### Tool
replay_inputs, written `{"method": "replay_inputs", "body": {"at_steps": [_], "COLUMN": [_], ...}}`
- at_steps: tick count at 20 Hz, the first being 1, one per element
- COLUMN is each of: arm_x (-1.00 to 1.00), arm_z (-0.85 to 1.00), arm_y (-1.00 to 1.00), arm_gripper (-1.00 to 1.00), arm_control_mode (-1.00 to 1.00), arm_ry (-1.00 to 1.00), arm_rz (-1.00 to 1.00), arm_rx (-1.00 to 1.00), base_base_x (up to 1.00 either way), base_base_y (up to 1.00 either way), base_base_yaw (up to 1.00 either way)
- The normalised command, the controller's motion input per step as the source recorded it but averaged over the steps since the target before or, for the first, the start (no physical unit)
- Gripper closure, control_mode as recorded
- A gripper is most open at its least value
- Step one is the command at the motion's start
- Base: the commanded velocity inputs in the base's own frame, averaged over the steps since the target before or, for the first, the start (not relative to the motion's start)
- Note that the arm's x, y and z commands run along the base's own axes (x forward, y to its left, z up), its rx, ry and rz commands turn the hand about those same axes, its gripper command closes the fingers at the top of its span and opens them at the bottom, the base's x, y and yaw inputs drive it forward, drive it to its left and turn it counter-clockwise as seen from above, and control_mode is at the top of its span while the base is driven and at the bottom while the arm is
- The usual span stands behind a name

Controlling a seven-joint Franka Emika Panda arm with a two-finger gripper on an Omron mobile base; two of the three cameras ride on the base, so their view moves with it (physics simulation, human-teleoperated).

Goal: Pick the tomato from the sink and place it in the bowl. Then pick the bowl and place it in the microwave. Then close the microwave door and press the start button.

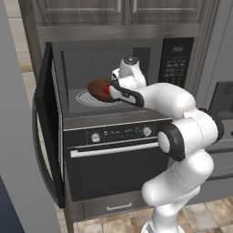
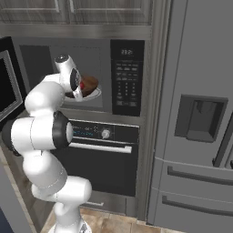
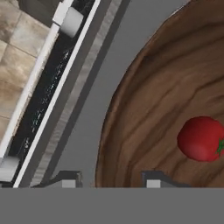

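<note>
Claw (image 3: 109, 180) fingers stand apart astride the near rim of the bowl (image 3: 166, 100), one tip inside and one outside; whether they pinch it I cannot tell. Inside lies the tomato (image 3: 202, 138). Bowl sits on the turntable (image 1: 86, 98) within the microwave (image 1: 73, 59), whose door (image 1: 45, 132) hangs open.

The arm (image 1: 182, 136) is glossy white, built of rounded, bulbous segments joined by dark rings at each joint. A grey round cap tops the wrist housing (image 1: 130, 63). The end effector (image 3: 111, 179) carries two small dark fingertips (image 3: 153, 179) with pale faces.
</note>
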Motion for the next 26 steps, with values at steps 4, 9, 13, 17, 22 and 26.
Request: {"method": "replay_inputs", "body": {"at_steps": [4,9,13,17,22,26], "arm_x": [-0.86,-1.00,-1.00,-1.00,-1.00,-1.00], "arm_z": [0.00,0.25,0.44,0.52,0.49,0.57], "arm_y": [0.00,0.00,0.08,0.07,0.08,0.11], "arm_gripper": [-1.00,-1.00,-1.00,-1.00,-1.00,-1.00], "arm_control_mode": [-1.00,-1.00,-1.00,-1.00,-1.00,-1.00], "arm_ry": [0.00,-0.08,-0.06,0.00,0.06,0.07], "arm_rz": [0.00,0.02,0.12,0.23,0.26,0.22], "arm_rx": [0.00,-0.01,0.01,0.14,0.23,0.24], "base_base_x": [0.00,0.00,0.00,0.00,0.00,0.00], "base_base_y": [0.00,0.00,0.00,0.00,0.00,0.00], "base_base_yaw": [0.00,0.00,0.00,0.00,0.00,0.00]}}
